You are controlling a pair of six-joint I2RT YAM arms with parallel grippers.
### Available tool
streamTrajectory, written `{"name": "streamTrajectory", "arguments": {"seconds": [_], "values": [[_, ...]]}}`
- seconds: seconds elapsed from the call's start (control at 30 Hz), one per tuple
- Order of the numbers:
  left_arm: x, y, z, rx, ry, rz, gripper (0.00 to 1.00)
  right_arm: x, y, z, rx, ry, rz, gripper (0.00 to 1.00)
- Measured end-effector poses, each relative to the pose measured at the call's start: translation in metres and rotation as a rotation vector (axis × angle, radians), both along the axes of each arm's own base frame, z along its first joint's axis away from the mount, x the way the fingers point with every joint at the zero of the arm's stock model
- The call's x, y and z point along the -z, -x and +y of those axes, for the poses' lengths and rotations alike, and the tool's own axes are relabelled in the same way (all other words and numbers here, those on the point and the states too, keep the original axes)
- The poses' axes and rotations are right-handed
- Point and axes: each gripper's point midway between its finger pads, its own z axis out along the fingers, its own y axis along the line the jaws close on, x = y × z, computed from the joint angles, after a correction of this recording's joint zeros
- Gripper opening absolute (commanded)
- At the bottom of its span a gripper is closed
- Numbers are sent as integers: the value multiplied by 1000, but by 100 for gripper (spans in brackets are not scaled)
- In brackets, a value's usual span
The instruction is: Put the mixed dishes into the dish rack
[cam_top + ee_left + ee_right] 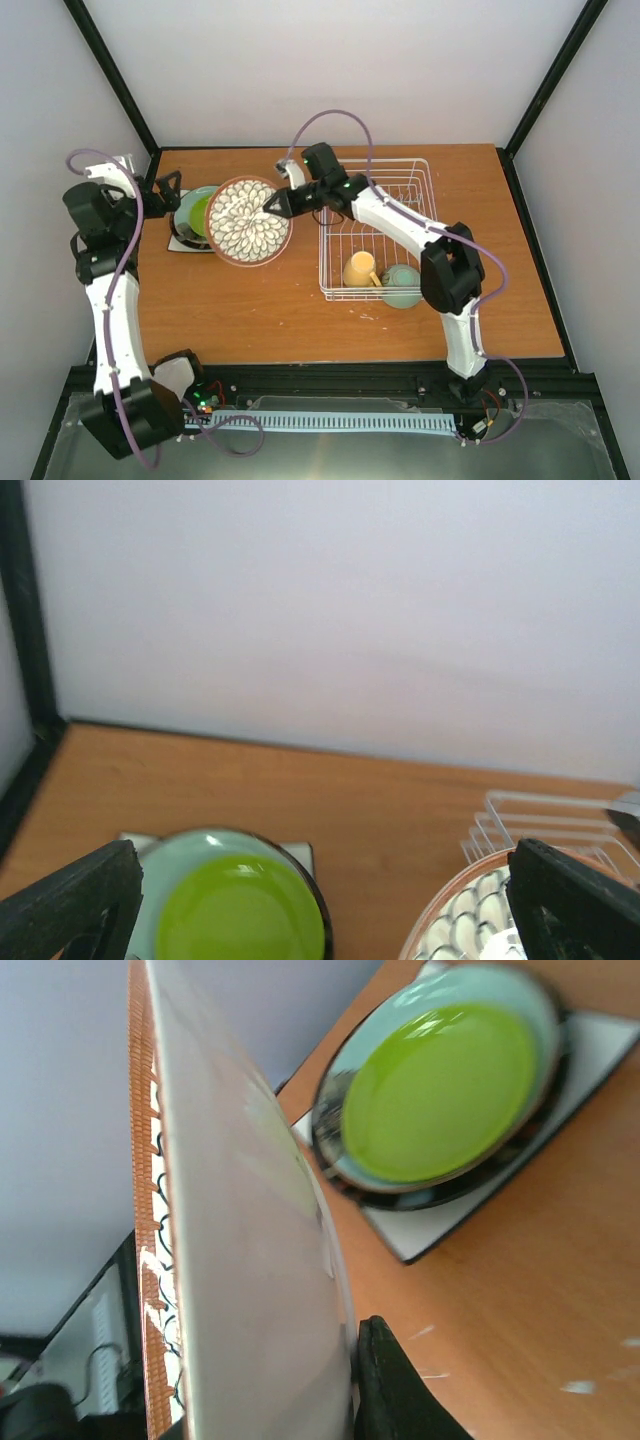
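The left arm point(108, 300) rises from its base at the near left corner and bends at the elbow. Its wrist points to the right, above the tabletop point(280, 310). The left pincer point(166, 186) is wide open: in the left wrist view its two dark fingers point(70, 905) stand far apart, at the two bottom corners. The right arm point(400, 222) stands up from its base at the near right, folds at the elbow and stretches away to the left. The right pincer point(272, 205) is closed on the right rim of the patterned plate point(247, 220). One dark finger point(395, 1390) lies against the pale underside of the plate.
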Motion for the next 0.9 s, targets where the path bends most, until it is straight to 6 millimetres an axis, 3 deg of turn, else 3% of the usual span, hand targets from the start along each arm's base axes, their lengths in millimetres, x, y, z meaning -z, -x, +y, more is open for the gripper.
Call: {"name": "streamTrajectory", "arguments": {"seconds": [0.1, 0.2, 0.3, 0.4, 0.5, 0.57, 0.73, 0.9], "values": [[-32, 13, 12, -107, -69, -102, 100, -18, -22, -26, 119, 28, -72, 3], [-42, 18, 22, -181, -102, -133, 100, -44, -43, -65, 255, 65, -159, 3], [-34, 16, 31, -223, -111, -113, 100, -77, -64, -115, 424, 114, -269, 3], [-17, 15, 36, -247, -110, -75, 100, -112, -77, -178, 637, 194, -405, 3], [-8, 13, 39, -257, -111, -52, 100, -140, -75, -237, 833, 288, -514, 3], [-5, 11, 41, -263, -116, -42, 100, -150, -69, -267, 930, 343, -558, 3], [5, 9, 44, -268, -123, -19, 100, -155, -53, -326, 1122, 518, -613, 3], [18, 8, 44, -266, -120, 5, 100, -129, -47, -345, 1147, 638, -586, 3]]}}
